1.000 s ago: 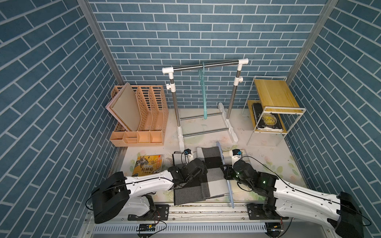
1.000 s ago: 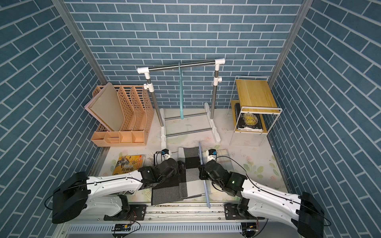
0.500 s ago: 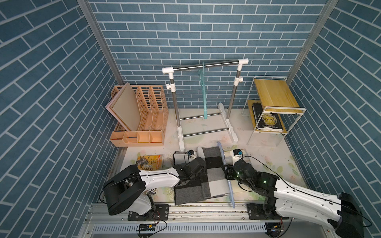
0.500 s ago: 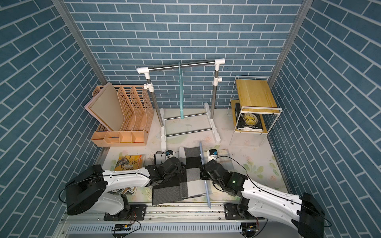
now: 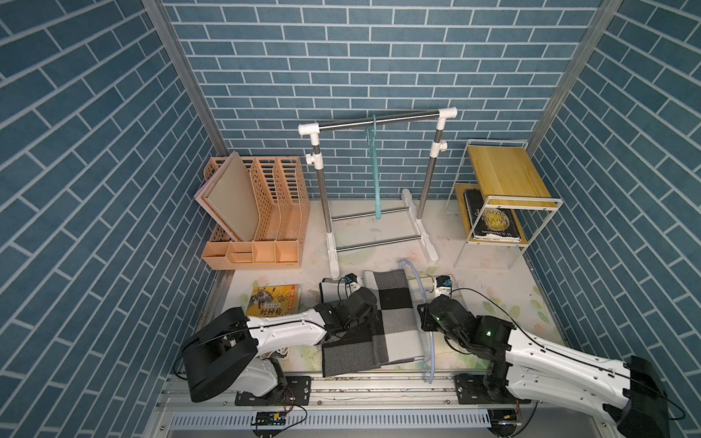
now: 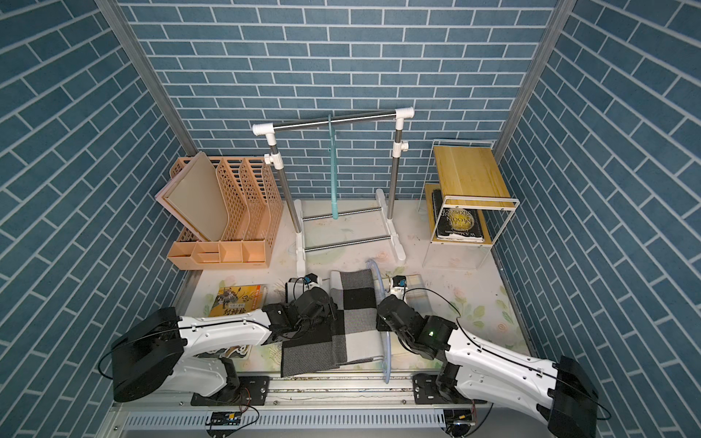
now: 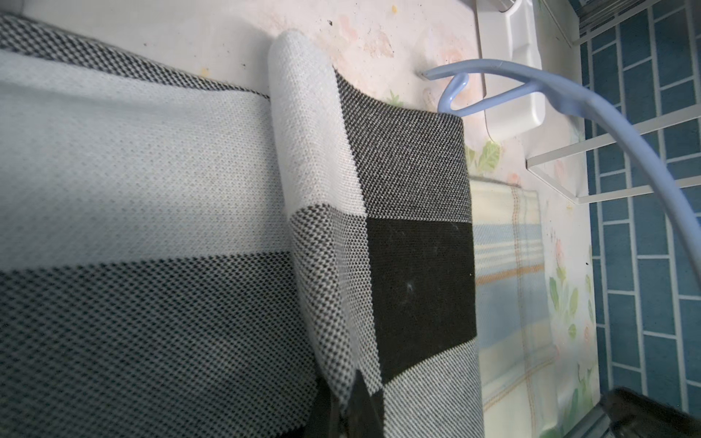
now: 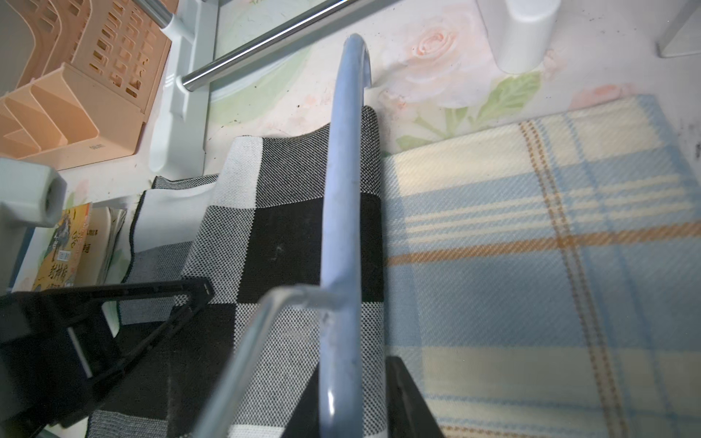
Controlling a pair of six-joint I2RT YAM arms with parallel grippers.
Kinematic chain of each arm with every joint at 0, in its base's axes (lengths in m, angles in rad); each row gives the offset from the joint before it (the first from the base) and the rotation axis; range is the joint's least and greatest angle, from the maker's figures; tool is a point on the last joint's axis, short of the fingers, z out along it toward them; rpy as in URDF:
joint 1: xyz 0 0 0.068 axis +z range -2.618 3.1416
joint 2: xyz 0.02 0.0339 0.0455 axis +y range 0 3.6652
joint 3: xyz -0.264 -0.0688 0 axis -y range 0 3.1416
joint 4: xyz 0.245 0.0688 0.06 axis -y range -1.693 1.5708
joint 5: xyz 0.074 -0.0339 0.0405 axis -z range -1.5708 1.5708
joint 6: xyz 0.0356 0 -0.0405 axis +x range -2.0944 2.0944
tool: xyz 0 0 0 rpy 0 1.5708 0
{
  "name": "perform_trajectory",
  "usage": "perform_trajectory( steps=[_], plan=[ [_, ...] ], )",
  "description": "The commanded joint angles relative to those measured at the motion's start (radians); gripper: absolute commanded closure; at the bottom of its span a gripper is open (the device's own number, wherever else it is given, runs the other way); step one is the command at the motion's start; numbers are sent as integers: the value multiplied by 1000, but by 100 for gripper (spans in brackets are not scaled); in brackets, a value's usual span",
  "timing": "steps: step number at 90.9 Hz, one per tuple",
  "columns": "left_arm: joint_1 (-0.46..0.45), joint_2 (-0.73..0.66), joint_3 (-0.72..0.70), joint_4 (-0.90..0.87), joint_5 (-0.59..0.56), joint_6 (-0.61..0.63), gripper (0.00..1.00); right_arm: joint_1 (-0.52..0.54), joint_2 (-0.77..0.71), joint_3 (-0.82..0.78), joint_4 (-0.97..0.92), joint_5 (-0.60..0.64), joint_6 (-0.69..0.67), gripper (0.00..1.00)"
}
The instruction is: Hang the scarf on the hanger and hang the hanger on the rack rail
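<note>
Little of the job looks done: the checked grey, black and white scarf (image 5: 394, 299) lies spread on the worktop (image 5: 500, 273) in the lower centre of both top views, between the two arms, and no part of it hangs over the pale blue hanger (image 8: 337, 227). In the top views that hanger runs along the scarf's right-hand edge, with its far end curving down near the foot of the rack (image 5: 398, 119). The right wrist view shows its long bar passing above the checked cloth, close to where the scarf meets a blue and cream plaid cloth (image 8: 531, 227) lying beside it. The left arm (image 5: 284, 333) reaches in from the lower left, and its jaws are pressed together on a raised fold of the scarf; the left wrist view shows that fold standing up as a ridge from the flat cloth. The right arm (image 5: 531, 349) comes in from the lower right, and the hanger passes between its jaws, but I cannot tell whether they pinch it or stand loose around it. A second, teal hanger (image 5: 376, 189) hangs on the rack's rail in the upper centre, well apart from both arms. As I judge it, the main work is all ahead: raising the pinched fold, carrying the cloth across the blue hanger's bar so that it drapes down on both sides, and then letting go.
</note>
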Motion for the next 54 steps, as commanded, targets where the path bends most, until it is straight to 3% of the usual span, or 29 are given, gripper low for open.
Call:
perform_trajectory(
  steps=[1,20,54],
  plan=[
    [4,-17,-10,-13,-5,10,100,-5,-4,26,-67,46,-25,75],
    [4,-54,-1,-36,-12,28,100,-4,2,46,-63,42,-39,100],
    [5,-249,-5,-227,-120,41,100,-4,21,74,-70,70,-38,100]
  ],
)
